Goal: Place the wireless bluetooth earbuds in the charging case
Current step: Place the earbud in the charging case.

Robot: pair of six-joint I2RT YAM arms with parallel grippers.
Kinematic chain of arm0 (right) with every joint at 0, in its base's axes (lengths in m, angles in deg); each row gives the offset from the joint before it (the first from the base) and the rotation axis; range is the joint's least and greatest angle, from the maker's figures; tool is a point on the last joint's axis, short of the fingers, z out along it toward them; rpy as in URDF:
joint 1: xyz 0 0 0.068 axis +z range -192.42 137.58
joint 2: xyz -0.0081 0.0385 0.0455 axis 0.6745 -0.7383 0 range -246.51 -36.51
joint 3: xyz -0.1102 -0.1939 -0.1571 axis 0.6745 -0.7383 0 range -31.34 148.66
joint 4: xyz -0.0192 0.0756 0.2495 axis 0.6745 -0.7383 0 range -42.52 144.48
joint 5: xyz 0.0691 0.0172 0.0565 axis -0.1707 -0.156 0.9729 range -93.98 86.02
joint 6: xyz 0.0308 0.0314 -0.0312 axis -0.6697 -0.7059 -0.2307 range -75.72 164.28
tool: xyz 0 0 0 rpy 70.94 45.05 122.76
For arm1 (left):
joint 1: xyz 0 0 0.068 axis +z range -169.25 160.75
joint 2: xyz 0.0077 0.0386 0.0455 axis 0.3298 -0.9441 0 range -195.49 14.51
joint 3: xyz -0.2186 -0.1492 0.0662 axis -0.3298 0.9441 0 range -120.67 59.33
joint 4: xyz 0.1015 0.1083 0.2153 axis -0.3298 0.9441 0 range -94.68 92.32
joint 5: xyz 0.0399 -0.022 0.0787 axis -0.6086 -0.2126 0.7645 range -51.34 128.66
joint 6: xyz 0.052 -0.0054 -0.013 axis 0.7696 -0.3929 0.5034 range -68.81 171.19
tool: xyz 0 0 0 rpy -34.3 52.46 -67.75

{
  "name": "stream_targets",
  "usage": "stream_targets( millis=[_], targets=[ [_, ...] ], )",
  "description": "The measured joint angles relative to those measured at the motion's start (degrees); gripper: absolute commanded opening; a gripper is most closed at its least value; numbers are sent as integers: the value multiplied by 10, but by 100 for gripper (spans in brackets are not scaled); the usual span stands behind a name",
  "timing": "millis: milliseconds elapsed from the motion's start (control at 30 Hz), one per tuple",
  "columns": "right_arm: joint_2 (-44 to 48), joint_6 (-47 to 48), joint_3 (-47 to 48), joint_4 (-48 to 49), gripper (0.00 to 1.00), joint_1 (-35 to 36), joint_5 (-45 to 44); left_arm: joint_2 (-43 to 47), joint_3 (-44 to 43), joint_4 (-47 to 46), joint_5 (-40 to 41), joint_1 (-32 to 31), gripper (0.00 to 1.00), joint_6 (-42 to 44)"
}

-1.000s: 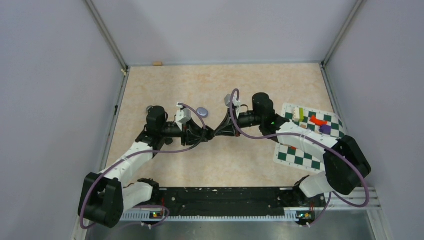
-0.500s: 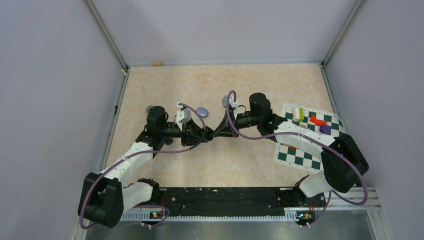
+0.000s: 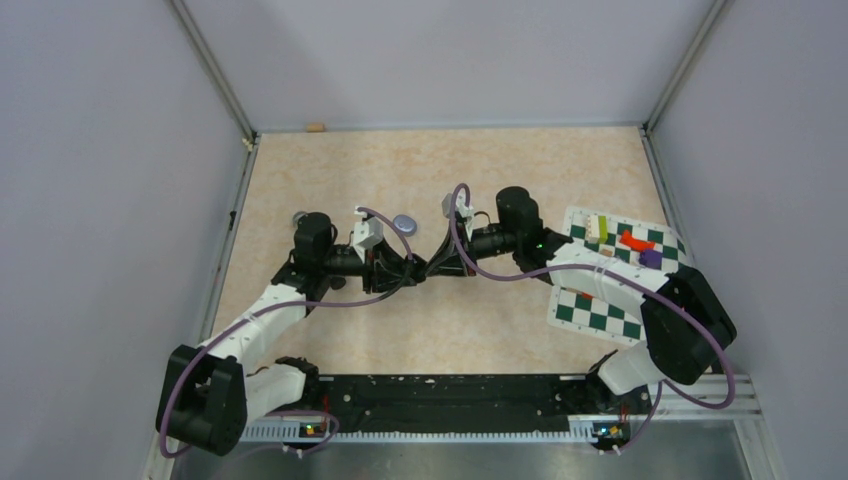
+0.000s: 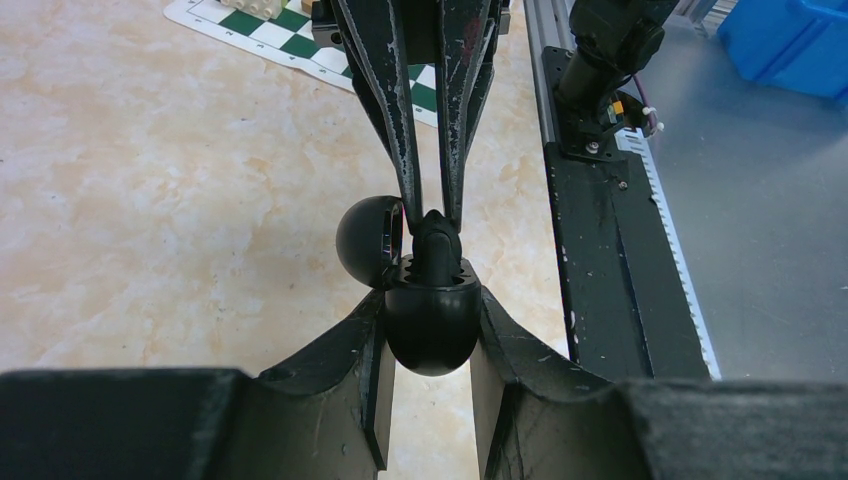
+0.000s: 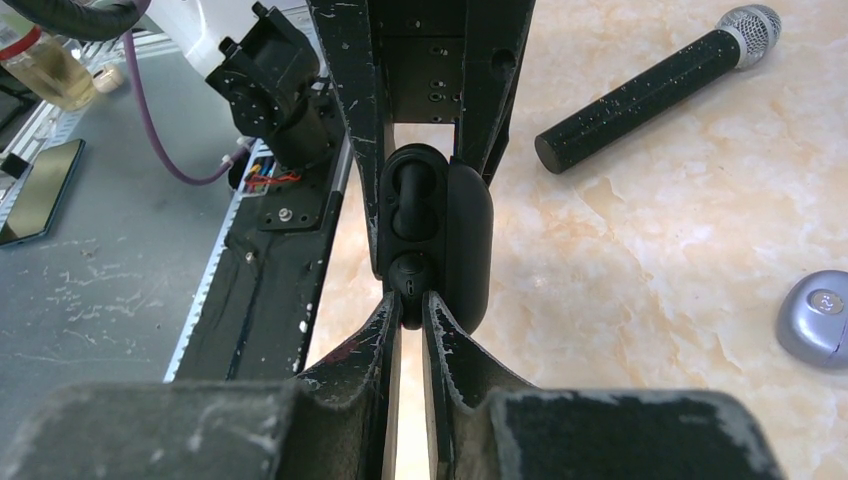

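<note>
My left gripper (image 4: 430,330) is shut on the body of a black charging case (image 4: 432,335), held above the table with its lid (image 4: 368,240) swung open. In the right wrist view the case (image 5: 470,240) faces me, and a glossy black earbud (image 5: 410,275) sits at its lower slot. My right gripper (image 5: 412,300) is shut on that earbud, with its tips against the case. I cannot tell what the upper slot (image 5: 405,195) holds. In the top view the left gripper (image 3: 415,270) and right gripper (image 3: 440,265) meet tip to tip over the table's middle.
A black microphone (image 5: 650,85) lies on the table beyond the case. A pale oval case (image 5: 820,318) rests near it, also visible from above (image 3: 404,223). A checkered mat (image 3: 600,312) with coloured blocks (image 3: 630,240) lies on the right. The black base rail (image 3: 440,395) runs along the near edge.
The right arm's wrist has edged a little to the left, towards the left gripper. The left arm has not moved.
</note>
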Motion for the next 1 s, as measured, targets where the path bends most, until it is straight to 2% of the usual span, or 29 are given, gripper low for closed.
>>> stream_targets(
  millis=[667,1000],
  targets=[
    [0,0,6,-6,13,0,17,0,0,0,-3,-1,0,5],
    [0,5,6,-7,21,0,28,0,0,1,-3,-1,0,5]
  ],
)
